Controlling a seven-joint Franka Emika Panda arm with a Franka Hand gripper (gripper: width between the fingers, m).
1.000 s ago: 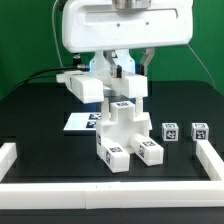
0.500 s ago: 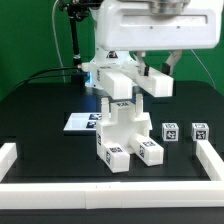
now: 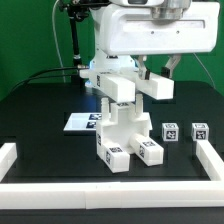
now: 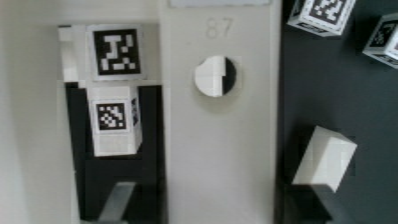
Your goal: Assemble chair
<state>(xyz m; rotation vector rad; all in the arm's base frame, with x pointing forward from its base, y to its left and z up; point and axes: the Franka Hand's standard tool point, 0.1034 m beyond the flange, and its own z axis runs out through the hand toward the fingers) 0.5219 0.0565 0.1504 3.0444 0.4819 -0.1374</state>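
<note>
Gripper (image 3: 138, 72) holds a white part (image 3: 120, 86) up over the chair (image 3: 122, 132).
Its jaws are partly closed and squeeze the part from both sides. A second ago the part hung more to the exterior view's left. Now it has come across and sits just above the half-built chair, and it has dropped a tiny bit too. I cannot tell if they touch yet. I think the next job is to push it down onto the chair top so it fits in. On the table, from the exterior view's left to right: the marker board (image 3: 80, 122) lies flat, the chair stands in the middle, then two small cubes (image 3: 170, 131) wait side by side, apart from it.
</note>
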